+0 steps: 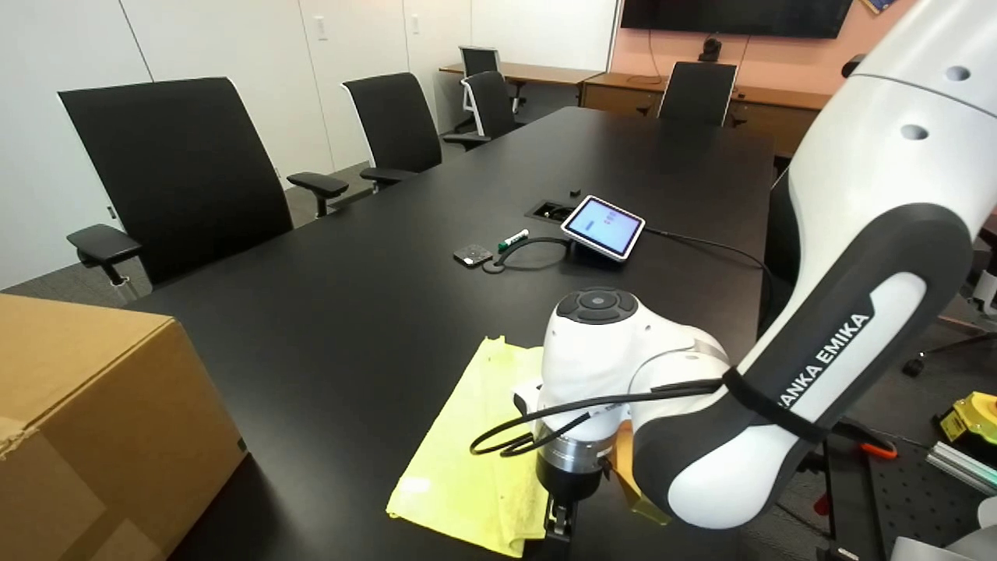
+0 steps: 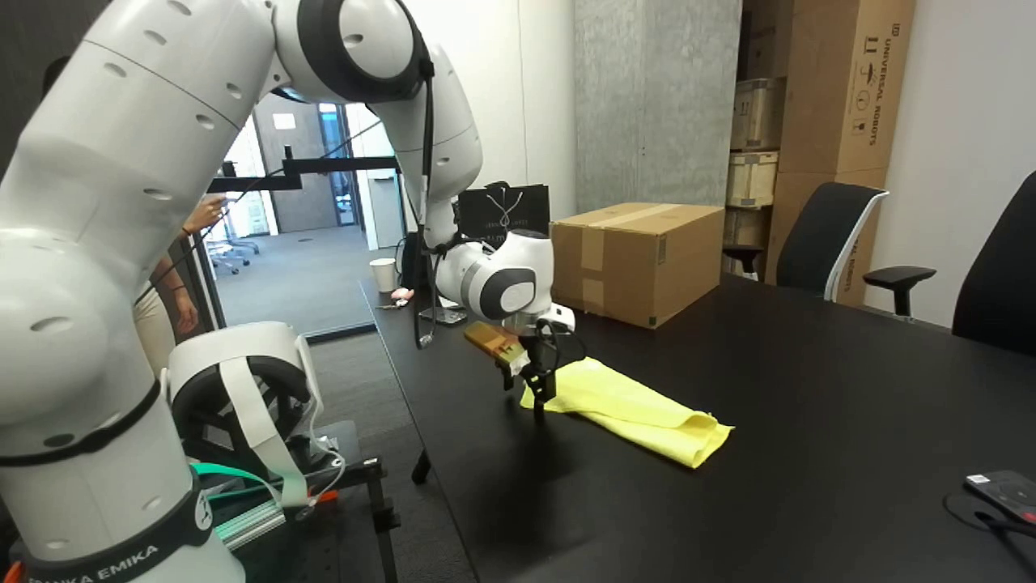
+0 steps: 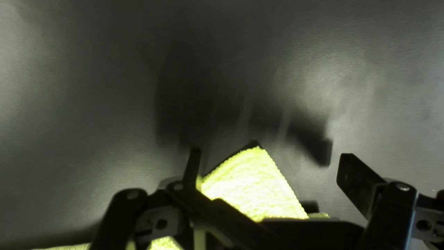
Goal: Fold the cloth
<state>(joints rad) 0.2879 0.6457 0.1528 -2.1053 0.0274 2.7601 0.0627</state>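
The yellow cloth (image 1: pixel 452 452) lies on the dark table, partly behind my arm. In an exterior view the cloth (image 2: pixel 639 409) lies as a long strip, with a loose, raised fold at the end away from my gripper. My gripper (image 1: pixel 559 523) points down at the cloth's near end, low over the table; it also shows in an exterior view (image 2: pixel 537 397). In the wrist view my gripper (image 3: pixel 270 156) is open, its two fingers wide apart. A corner of the cloth (image 3: pixel 251 182) lies between them, nearer the left finger. Whether that finger touches it I cannot tell.
A large cardboard box (image 1: pixel 117 421) stands on the table beside the cloth; it also shows in an exterior view (image 2: pixel 631 255). A tablet (image 1: pixel 604 226), a marker (image 1: pixel 514 239) and a small square device (image 1: pixel 473 255) lie farther along. A white cup (image 2: pixel 384 275) stands near the table edge.
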